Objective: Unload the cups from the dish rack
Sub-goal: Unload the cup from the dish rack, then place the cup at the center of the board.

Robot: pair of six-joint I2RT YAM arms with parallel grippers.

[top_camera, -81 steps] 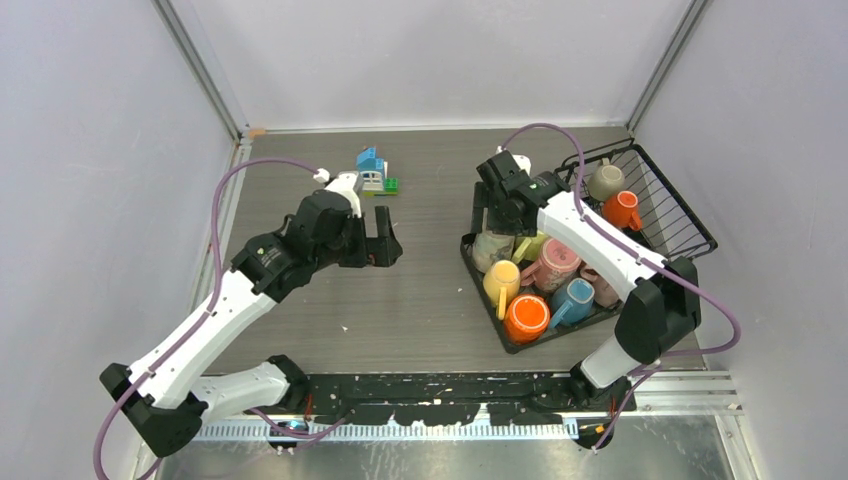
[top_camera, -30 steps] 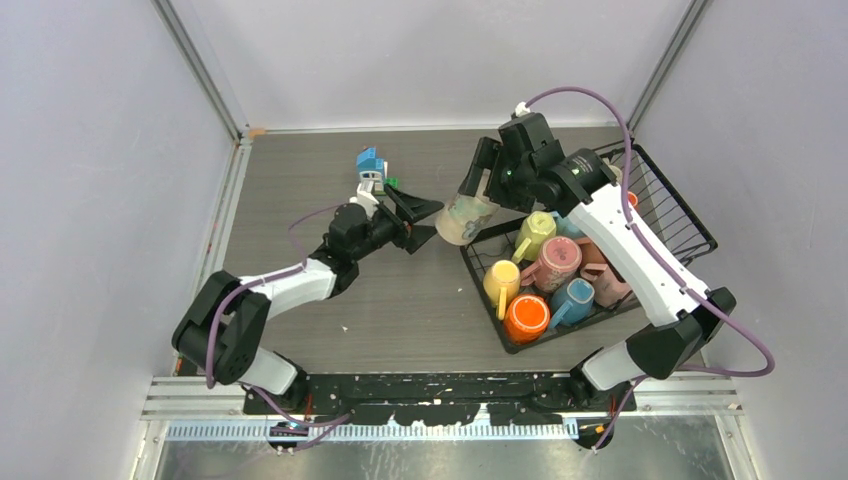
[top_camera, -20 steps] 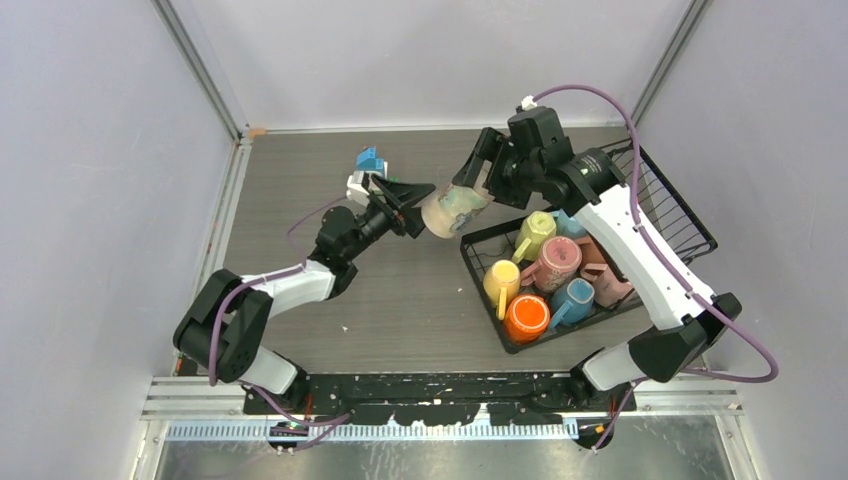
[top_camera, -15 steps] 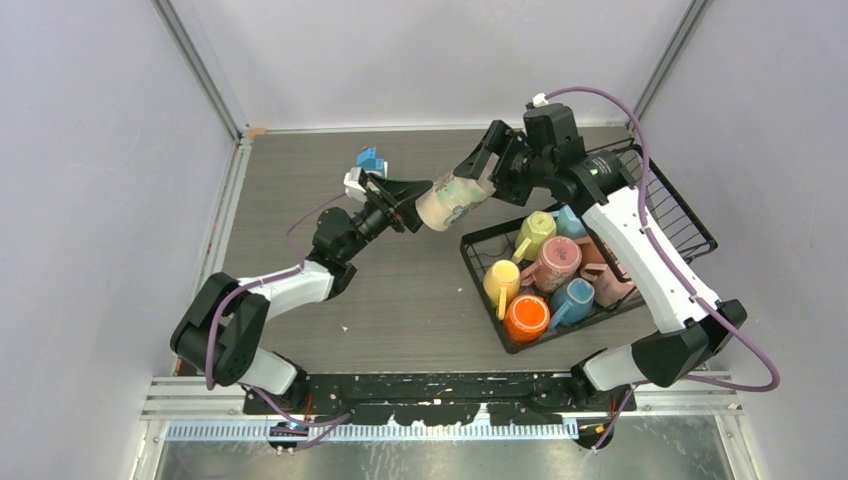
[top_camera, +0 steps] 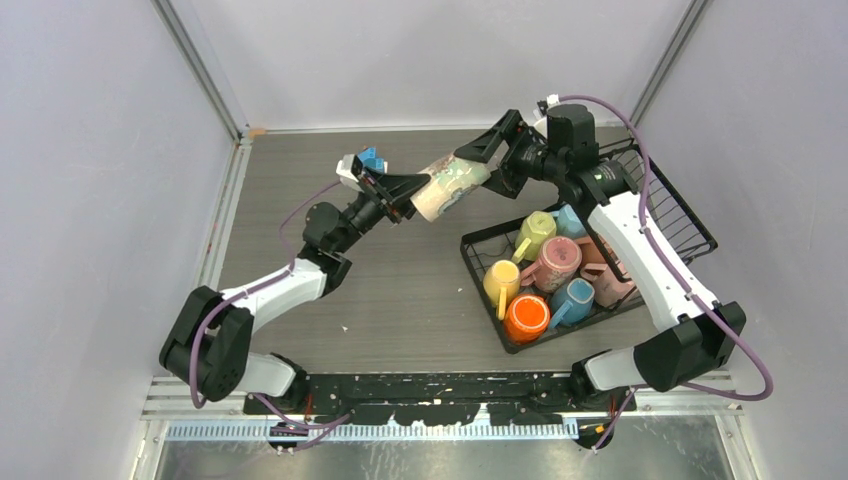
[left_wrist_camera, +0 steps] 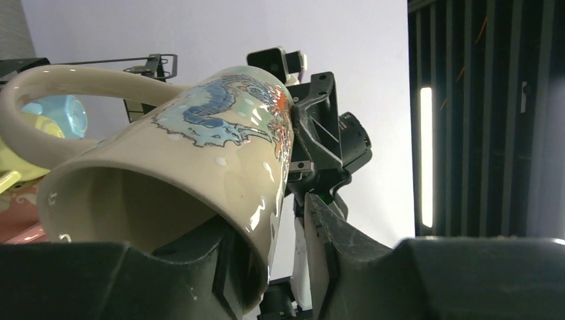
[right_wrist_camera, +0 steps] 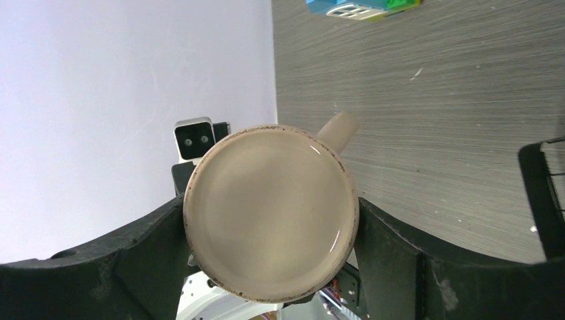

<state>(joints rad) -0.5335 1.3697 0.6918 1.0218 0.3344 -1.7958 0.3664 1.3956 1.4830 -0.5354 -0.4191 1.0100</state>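
A cream mug (top_camera: pixel 450 187) with a blue dragon print hangs sideways in the air between both arms. My right gripper (top_camera: pixel 490 160) is shut on its body near the base (right_wrist_camera: pixel 270 210); its two fingers press the sides. My left gripper (top_camera: pixel 405 195) straddles the mug's rim (left_wrist_camera: pixel 200 153). One finger is inside the mouth and the other finger (left_wrist_camera: pixel 326 230) is outside, with a thin gap to the wall. The black wire dish rack (top_camera: pixel 690 215) holds several cups: yellow (top_camera: pixel 502 280), orange (top_camera: pixel 526 318), pink (top_camera: pixel 555 262), blue (top_camera: pixel 573 298) and lime (top_camera: pixel 535 230).
A small blue-and-white toy house (top_camera: pixel 370 158) with a green block stands on the table behind my left gripper, and shows also in the right wrist view (right_wrist_camera: pixel 363 7). The rack's corner (right_wrist_camera: pixel 540 193) sits at that view's right edge. Grey walls close three sides.
The right arm carried the mug up and left out of the rack and tipped it sideways. The left gripper rose to its mouth, and its jaws narrowed around the rim.
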